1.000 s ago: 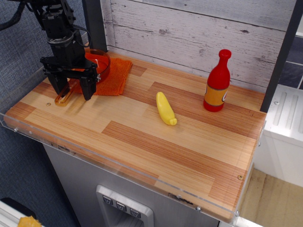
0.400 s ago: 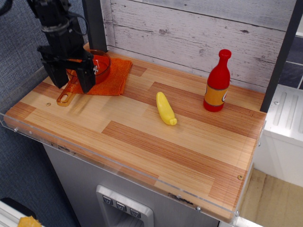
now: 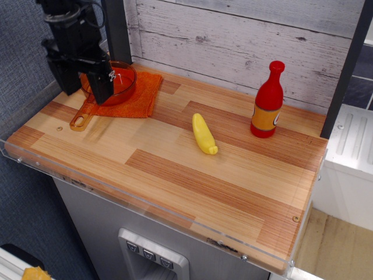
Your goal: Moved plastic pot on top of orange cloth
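Soft, even light fills the scene, bright enough that the wood grain of the table (image 3: 175, 163) reads sharply from edge to edge. Shadows are faint and short, pooling just beside the yellow banana (image 3: 204, 134) and the red bottle (image 3: 268, 100). The clear table lip shows slight glare; the black pincer (image 3: 81, 81) is dark, its detail lost.

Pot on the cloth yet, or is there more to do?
Looks done: the pot bowl sits on the cloth, its handle reaching off onto the table. The gripper hangs above the handle, open and holding nothing. Only pulling the arm clear seems left.
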Available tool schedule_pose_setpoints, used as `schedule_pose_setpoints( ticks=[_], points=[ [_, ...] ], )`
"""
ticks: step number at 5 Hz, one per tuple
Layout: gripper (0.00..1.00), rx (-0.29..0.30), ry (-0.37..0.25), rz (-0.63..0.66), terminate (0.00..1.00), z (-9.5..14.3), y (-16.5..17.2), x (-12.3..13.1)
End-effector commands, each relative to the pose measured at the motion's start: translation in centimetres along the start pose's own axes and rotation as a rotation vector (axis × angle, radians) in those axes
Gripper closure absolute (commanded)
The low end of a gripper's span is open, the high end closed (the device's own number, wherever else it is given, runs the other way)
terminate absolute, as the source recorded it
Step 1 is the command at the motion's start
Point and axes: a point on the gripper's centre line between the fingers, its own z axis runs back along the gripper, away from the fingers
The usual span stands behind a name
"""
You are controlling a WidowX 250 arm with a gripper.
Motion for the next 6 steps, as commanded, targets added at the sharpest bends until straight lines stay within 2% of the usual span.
schedule_pose_setpoints(
  ticks=[1, 2, 3, 4, 5, 6],
  points=[
    [0.0, 0.079, -0.03, -0.313, 0.0, 3.1, -3.8, 0.4],
    [0.0, 0.054, -0.065, -0.464, 0.0, 3.9, -6.7, 1.4],
    [0.0, 0.076, -0.072, -0.553, 0.0, 4.8, -9.4, 1.7],
    [0.0, -0.028, -0.098, -0.517, 0.0, 4.9, -13.5, 0.6],
    [0.0, -0.142, -0.148, -0.556, 0.0, 5.2, -17.3, -0.5],
    [0.0, -0.132, -0.126, -0.62, 1.0, 5.9, -21.1, -1.3]
  ],
)
